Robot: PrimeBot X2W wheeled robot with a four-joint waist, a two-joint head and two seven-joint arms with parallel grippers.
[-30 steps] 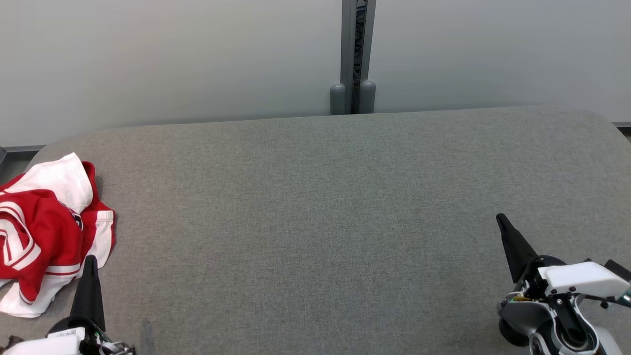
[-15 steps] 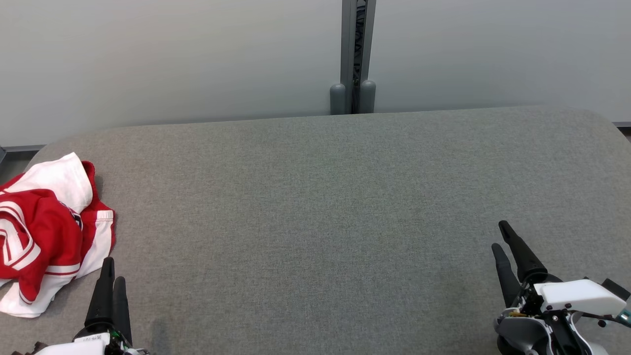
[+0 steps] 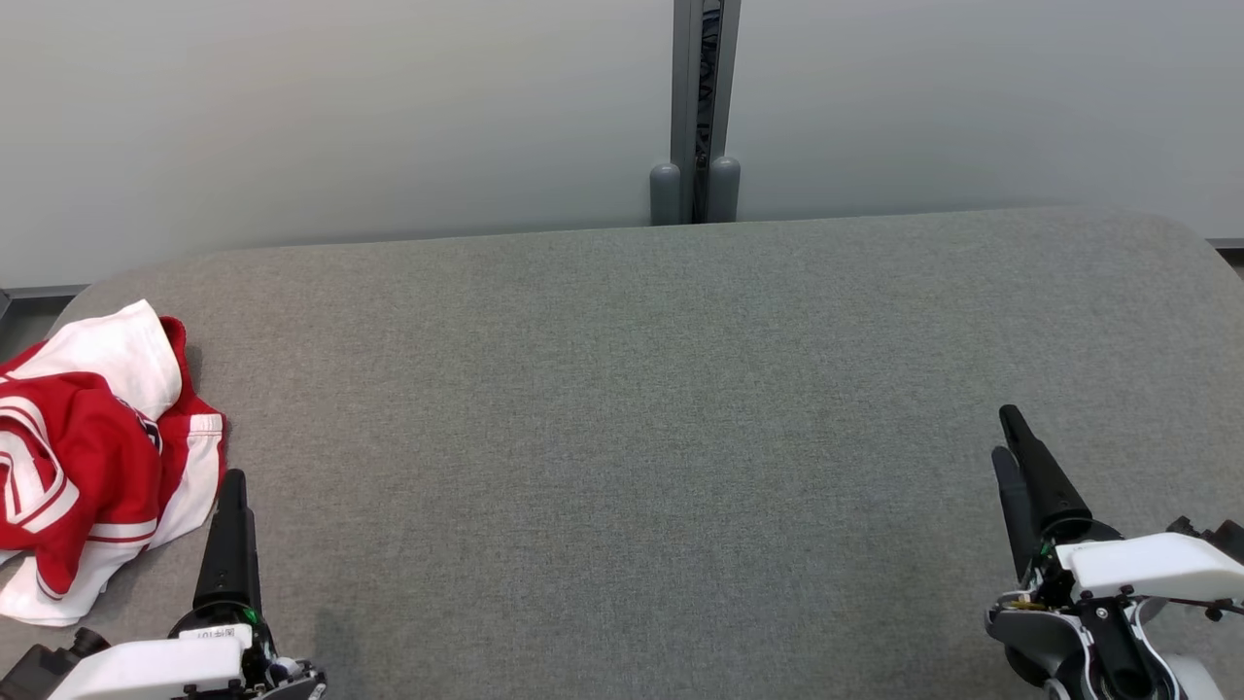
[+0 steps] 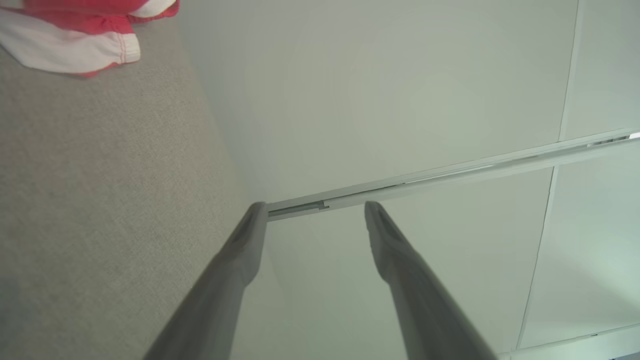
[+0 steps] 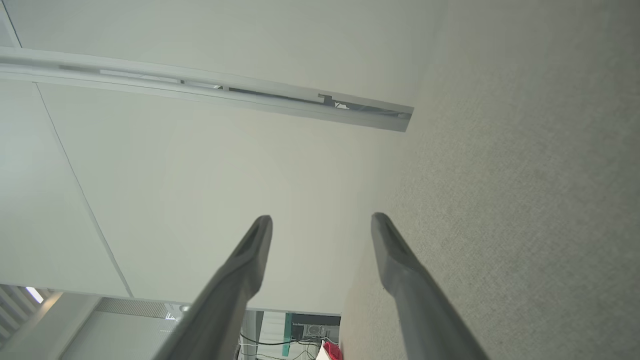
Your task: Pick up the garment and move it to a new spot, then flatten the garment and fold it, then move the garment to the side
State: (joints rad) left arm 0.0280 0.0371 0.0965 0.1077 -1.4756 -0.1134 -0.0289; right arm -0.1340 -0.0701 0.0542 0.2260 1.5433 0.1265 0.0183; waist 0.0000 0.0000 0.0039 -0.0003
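Two empty hands, jaws apart; left hand (image 3: 233,481) just beside red-and-white garment (image 3: 87,457); right hand (image 3: 1003,435) far across grey table (image 3: 622,437).

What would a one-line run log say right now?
garment: crumpled, far left | left gripper: open, empty, beside it | right gripper: open, empty

Left tool (image 4: 315,206) spread (nothing held), red-and-white garment (image 4: 75,47) on grey surface (image 4: 100,200), upper left

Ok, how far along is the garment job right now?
Nothing looks done: the red and white garment lies crumpled at the left edge of the grey table, not flattened or folded. In hand: nothing; the left gripper and right gripper are open and empty. Left: pick up, move, flatten, fold, set aside.
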